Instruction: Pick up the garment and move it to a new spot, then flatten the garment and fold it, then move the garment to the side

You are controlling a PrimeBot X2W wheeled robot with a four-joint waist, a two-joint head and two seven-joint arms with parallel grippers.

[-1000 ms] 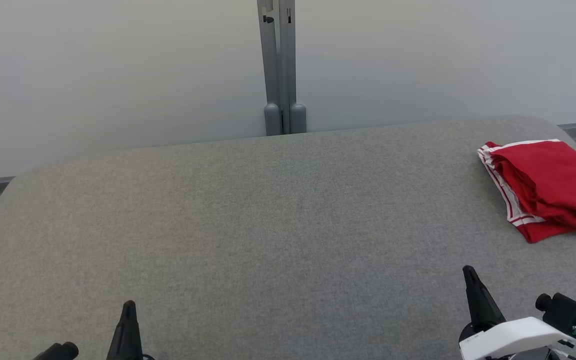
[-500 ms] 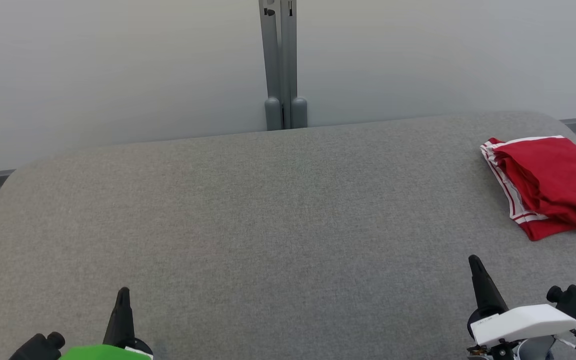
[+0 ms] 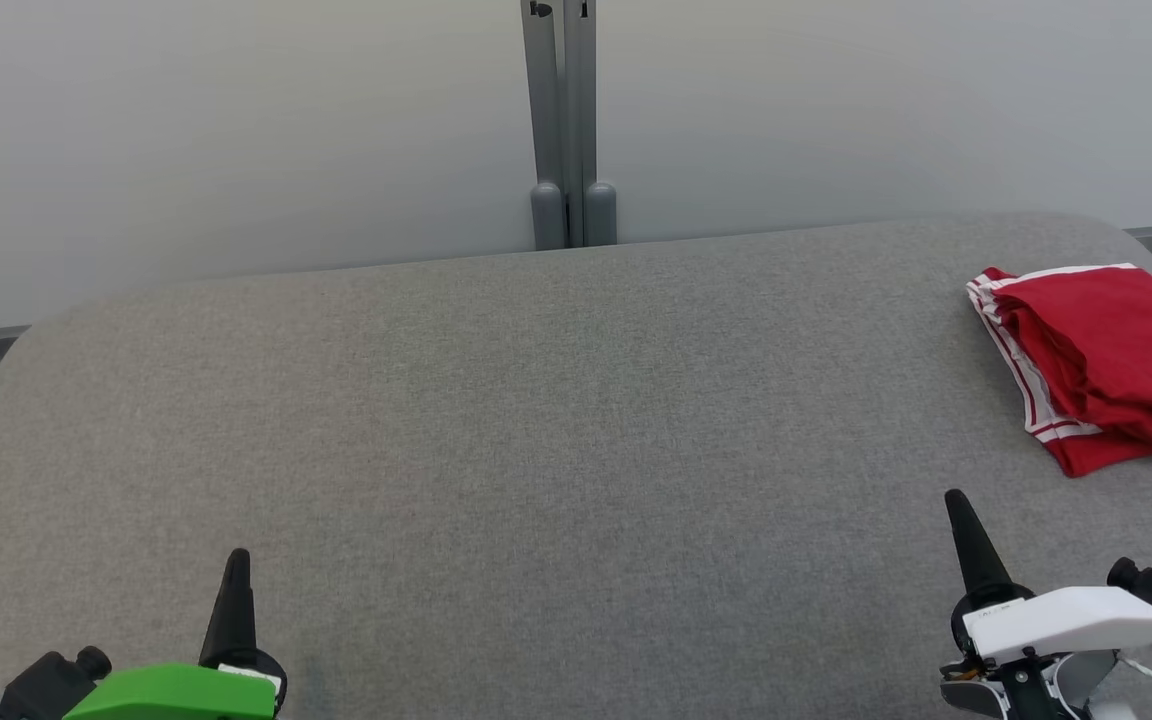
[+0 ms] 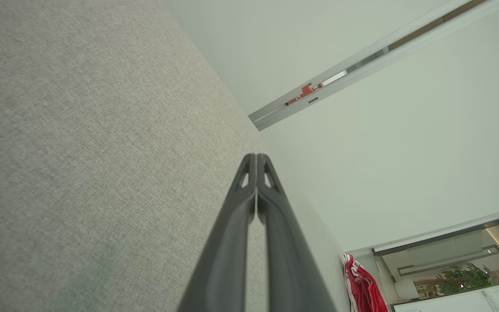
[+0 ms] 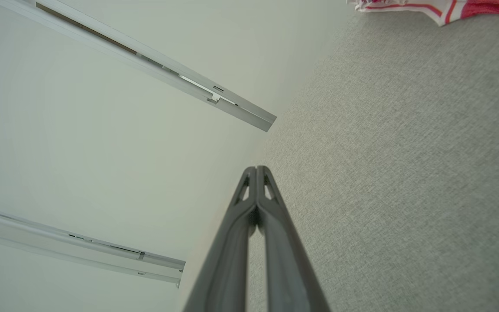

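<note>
Right gripper [image 3: 955,497] closed; folded red garment [image 3: 1101,355] cut off at right edge.

Setting: an office-type test room. Identified by: a wide work table [image 3: 536,400] covered in grey fabric; plain pale partition panels [image 3: 236,120] set close behind its far edge and joined by a grey metal post [image 3: 563,120]; aluminium rails [image 5: 189,84] fixed along the panels; a glazed room [image 4: 444,251] with a potted plant [image 4: 466,277], seen beyond the table's right end.
</note>
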